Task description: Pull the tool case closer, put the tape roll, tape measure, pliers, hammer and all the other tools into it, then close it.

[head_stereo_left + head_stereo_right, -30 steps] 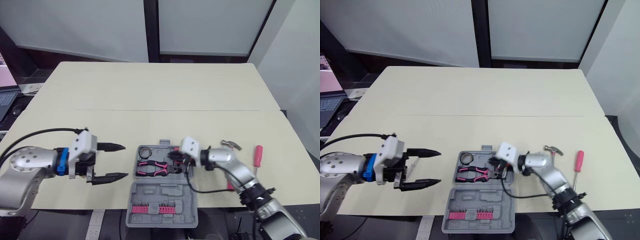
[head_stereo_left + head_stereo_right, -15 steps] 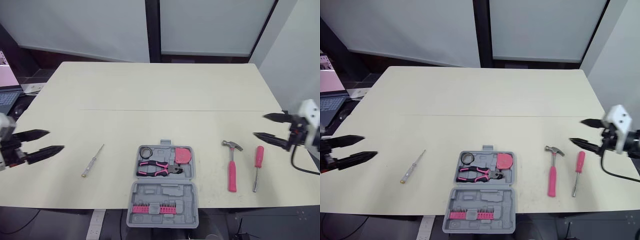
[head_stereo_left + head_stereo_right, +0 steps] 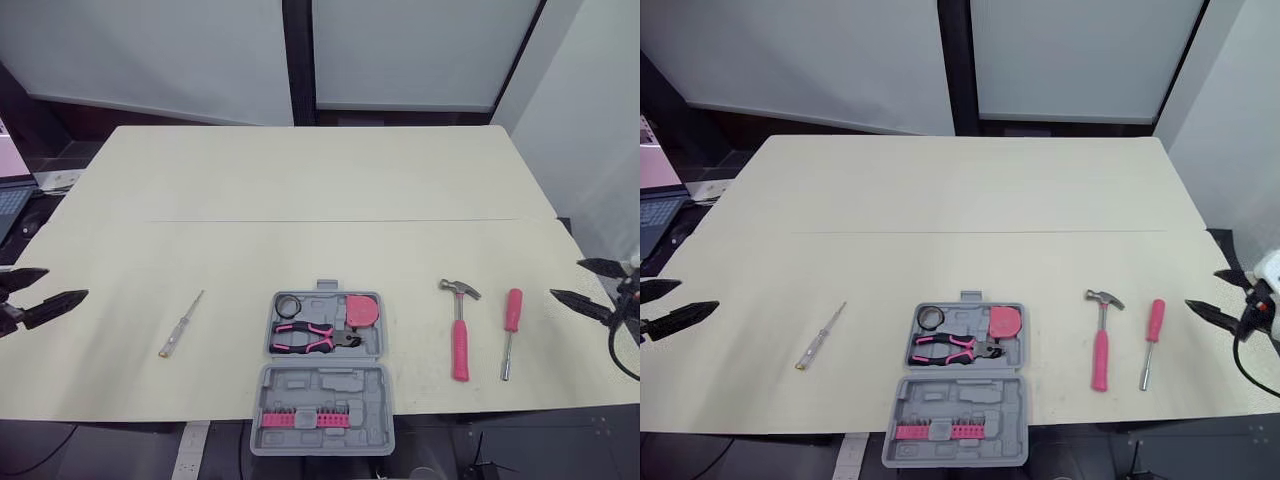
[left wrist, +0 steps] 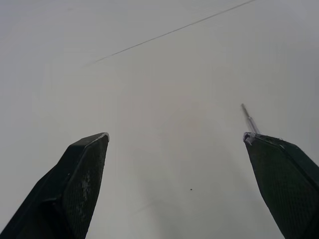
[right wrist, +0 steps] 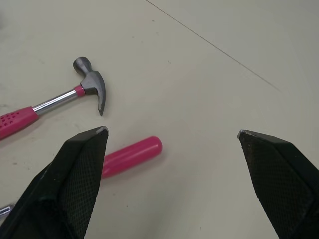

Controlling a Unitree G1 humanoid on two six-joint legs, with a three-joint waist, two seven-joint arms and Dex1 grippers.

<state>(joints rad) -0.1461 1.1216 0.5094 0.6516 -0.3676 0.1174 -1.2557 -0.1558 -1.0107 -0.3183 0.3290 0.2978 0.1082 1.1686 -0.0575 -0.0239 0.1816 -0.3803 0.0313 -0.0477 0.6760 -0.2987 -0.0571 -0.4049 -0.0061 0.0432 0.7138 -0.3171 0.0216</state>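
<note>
— Where is the tool case seen?
— The tool case (image 3: 322, 372) is found open at 6 o'clock on the table (image 3: 300, 180), against its near edge. The lid half lies nearest, and a row of pink bits is held in it. In the far half the pliers (image 3: 308, 337) are laid, with the tape roll (image 3: 289, 305) and the tape measure (image 3: 362, 310) behind them.

— What is left outside it?
— At 3 o'clock from the case the hammer (image 3: 459, 330) is laid flat, head away. The pink screwdriver (image 3: 510, 318) is placed just beside it. At 9 o'clock a thin screwdriver (image 3: 180, 324) is laid, apart from the case.

— And the grippers?
— The left gripper (image 3: 67, 282) is held wide open at the table's 9 o'clock edge, and the thin screwdriver lies between it and the case. The right gripper (image 3: 565, 278) is held wide open at the 3 o'clock edge. The pink screwdriver is set between it and the hammer.

— What is added by the wrist views?
— The hammer's head and the pink handle are shown close by one right finger. The thin screwdriver's metal shaft is shown just beside one left finger.
</note>
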